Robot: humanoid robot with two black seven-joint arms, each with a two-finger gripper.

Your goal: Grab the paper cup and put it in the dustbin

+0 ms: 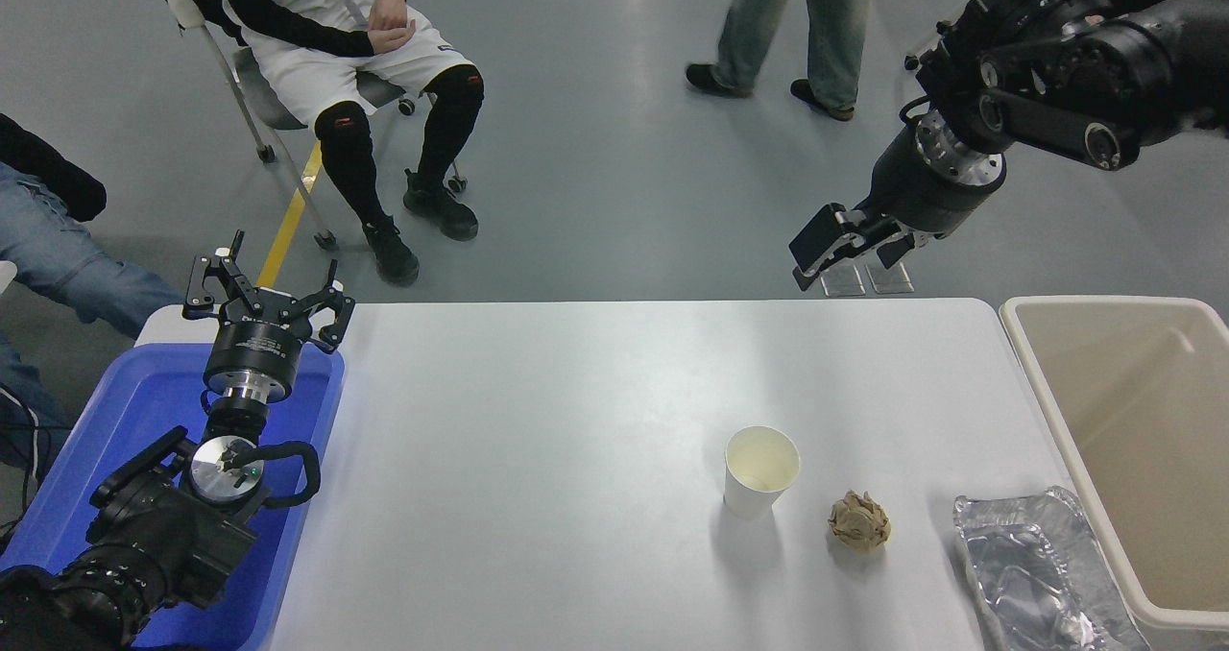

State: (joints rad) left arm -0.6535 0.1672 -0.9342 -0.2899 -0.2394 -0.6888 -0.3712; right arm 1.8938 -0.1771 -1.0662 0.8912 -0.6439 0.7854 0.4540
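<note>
The white paper cup (760, 470) stands upright on the white table (576, 421), right of centre, its cream inside showing. The beige dustbin (1133, 440) sits off the table's right edge. High beyond the far edge hangs my right gripper (845, 250), open with nothing between its fingers, well above and behind the cup. My left gripper (264, 291) is parked over the blue bin at the lower left, fingers spread open and holding nothing.
A crumpled tan paper ball (859, 521) lies just right of the cup. A crinkled foil tray (1032, 574) rests at the front right beside the dustbin. The blue bin (125, 440) sits at the left. One person sits at the far left; another walks past behind.
</note>
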